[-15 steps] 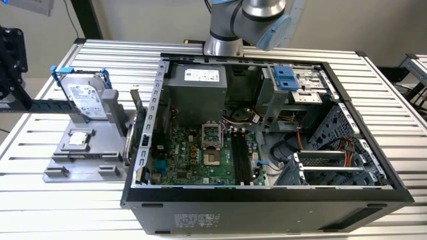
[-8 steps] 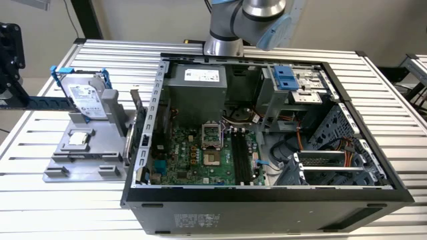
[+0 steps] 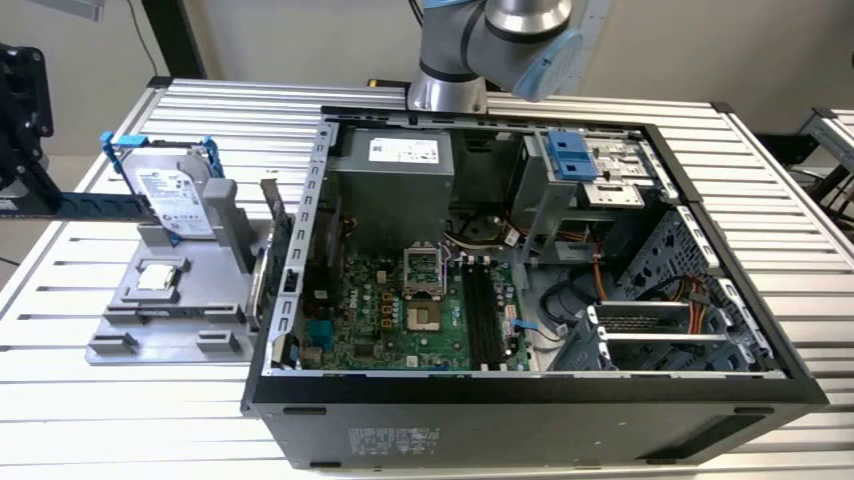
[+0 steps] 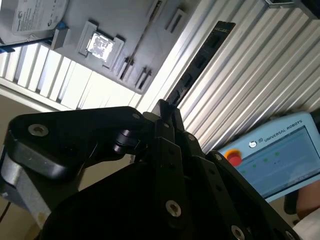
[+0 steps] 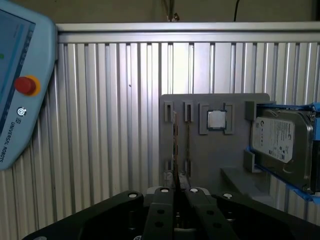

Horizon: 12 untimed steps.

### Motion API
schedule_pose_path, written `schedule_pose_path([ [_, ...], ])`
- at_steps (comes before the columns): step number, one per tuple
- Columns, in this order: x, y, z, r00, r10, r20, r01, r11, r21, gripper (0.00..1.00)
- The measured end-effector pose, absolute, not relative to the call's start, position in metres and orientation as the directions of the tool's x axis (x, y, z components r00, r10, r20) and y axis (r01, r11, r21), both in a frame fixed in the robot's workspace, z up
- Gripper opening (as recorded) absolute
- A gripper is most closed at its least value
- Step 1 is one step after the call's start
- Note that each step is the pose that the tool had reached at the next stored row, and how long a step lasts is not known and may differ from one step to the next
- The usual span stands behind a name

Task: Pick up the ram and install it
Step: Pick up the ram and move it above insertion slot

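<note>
Closest to the wrist cameras, your gripper (image 5: pixel 177 189) is bringing its black fingers together, and the jaws are pinching the ram (image 5: pixel 175 150) around its middle. In the first wrist view you are seeing the ram edge-on, as a thin line running away from the fingertips. In the second wrist view the gripper (image 4: pixel 167 112) is clamping the ram (image 4: pixel 199 61) the same way. There you are looking at its flat side, a long dark strip with a row of chips, reaching out over the ribs of the slatted table (image 4: pixel 260 65).

Just beyond the fingertips in the first wrist view, the ram is lining up over the slotted end of the grey tray (image 5: pixel 225 160). You cannot tell whether it is touching the tray or hanging above it. A processor chip (image 5: pixel 216 120) is sitting in a square pocket near the middle of the tray. A hard drive (image 5: pixel 282 142) with blue rails is standing at the end away from the slots. A pale blue teach pendant (image 5: pixel 20 85) with a red button is showing well apart from the tray, on the side away from the drive.

Farther off, in the exterior view, the tray is resting on the table just beside the open computer case (image 3: pixel 534 420), on the exterior view's left. The motherboard (image 3: pixel 400 310) is lying in the case with long black slot strips (image 3: pixel 483 315) running across it. The robot arm (image 3: pixel 514 30) is rising behind the case
</note>
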State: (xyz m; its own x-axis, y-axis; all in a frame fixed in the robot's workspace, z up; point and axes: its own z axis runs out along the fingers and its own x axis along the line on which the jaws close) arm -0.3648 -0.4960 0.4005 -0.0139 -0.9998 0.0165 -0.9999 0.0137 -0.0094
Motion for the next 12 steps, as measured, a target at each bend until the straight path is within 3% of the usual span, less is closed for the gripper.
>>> schedule_pose_path([
  [12,-0.336,-0.496,0.400,-0.014,-1.000,0.016,-1.000,0.014,-0.010,0.00],
])
